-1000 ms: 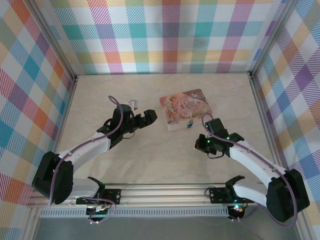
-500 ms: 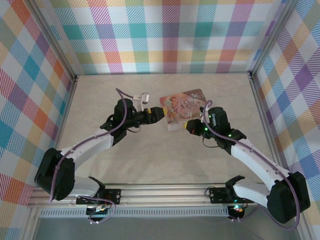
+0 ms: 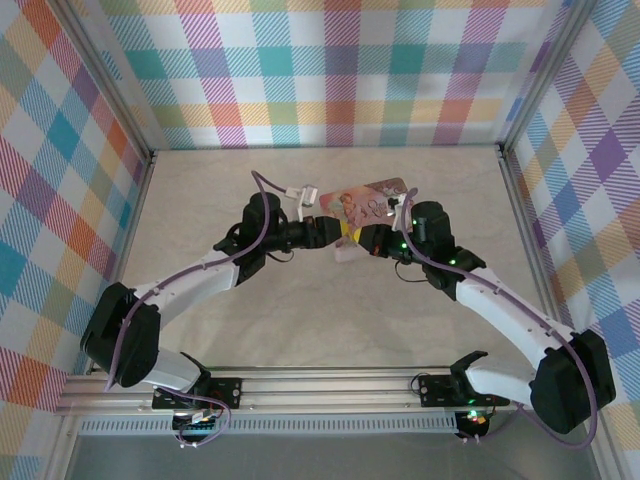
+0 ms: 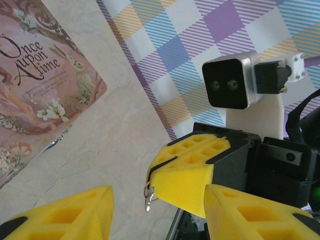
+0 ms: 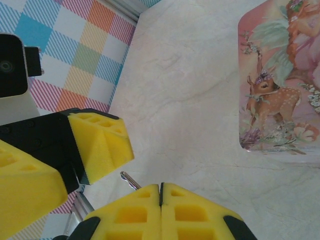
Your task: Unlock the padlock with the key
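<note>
The key (image 5: 128, 180) is a thin metal sliver poking out of my right gripper (image 5: 160, 192), which is shut on it. In the left wrist view the key (image 4: 149, 194) and its little ring hang from the tip of those shut yellow fingers (image 4: 190, 175). My left gripper (image 4: 157, 210) is open, its two fingers on either side of the right gripper's tip. From above, the left gripper (image 3: 335, 232) and right gripper (image 3: 362, 240) meet tip to tip just in front of the pink tin (image 3: 372, 205). A small grey bit (image 4: 59, 138) at the tin's edge may be the padlock; I cannot tell.
The pink illustrated tin (image 4: 35, 90) lies flat on the marbled table (image 3: 300, 320) behind both grippers. Checked walls (image 3: 330, 70) close in the back and both sides. A metal rail (image 3: 320, 385) with the arm bases runs along the near edge.
Both arms have swung inward and met in front of the tin. The left gripper's fingers have narrowed. The right gripper, still shut on the key, has moved between them.
</note>
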